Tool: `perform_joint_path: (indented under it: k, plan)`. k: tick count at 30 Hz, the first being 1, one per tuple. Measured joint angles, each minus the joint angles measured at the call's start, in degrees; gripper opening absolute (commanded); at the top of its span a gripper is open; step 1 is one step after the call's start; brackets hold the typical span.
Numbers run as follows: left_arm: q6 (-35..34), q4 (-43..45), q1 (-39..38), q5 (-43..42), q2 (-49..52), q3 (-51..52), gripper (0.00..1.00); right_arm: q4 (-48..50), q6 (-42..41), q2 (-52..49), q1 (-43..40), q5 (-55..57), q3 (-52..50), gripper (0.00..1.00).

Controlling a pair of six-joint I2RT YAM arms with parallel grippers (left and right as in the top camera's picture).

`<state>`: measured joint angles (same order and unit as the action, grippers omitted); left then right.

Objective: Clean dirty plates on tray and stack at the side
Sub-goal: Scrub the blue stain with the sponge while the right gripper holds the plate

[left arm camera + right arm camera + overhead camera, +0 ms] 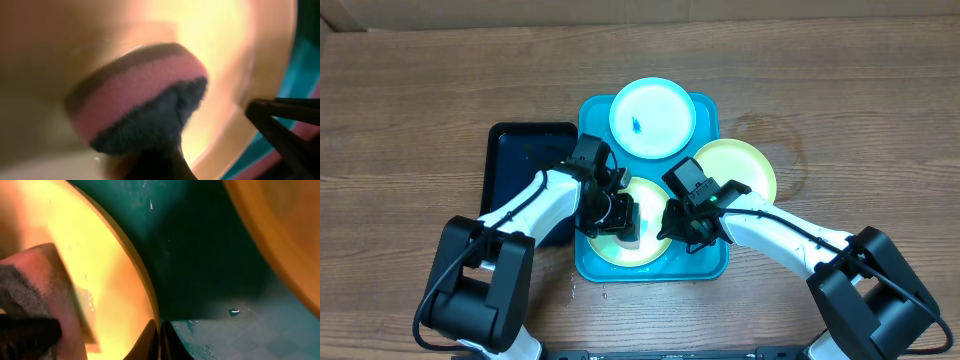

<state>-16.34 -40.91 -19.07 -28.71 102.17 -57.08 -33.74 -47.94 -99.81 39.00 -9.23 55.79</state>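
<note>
One lime-green plate point(618, 252), at the front of the turquoise tray point(712, 264), is mostly visible between my arms. My left jaws clench a pink sponge point(140, 95) against it; my right jaws pinch its rim. Left wrist view is blurred. Light-blue plate point(660, 105) sits at the back; second lime-green plate point(745, 165) overhangs the right rim.

The wooden tabletop point(410, 90) is carrying two trays: the turquoise tray point(592, 112) is lying beneath both pairs of jaws, and a black tray point(515, 150) is sitting just beside it, left of the left jaws.
</note>
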Motion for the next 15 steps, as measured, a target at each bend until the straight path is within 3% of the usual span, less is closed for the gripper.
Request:
perform_joint_path:
  k: [6, 10, 15]
  plan:
    - [0.57, -8.57, 0.11, -0.5, 0.13, -10.64, 0.04, 0.17, -0.02, 0.0, 0.0, -0.31, 0.0, 0.04]
    - [1.27, -15.26, 0.11, 4.96, -0.46, -16.98, 0.04, 0.2, -0.02, 0.0, 0.0, -0.42, 0.0, 0.04]
    - [1.51, -18.91, 0.04, 13.81, -1.09, -17.44, 0.04, 0.28, -0.04, 0.0, 0.0, -0.42, 0.0, 0.04]
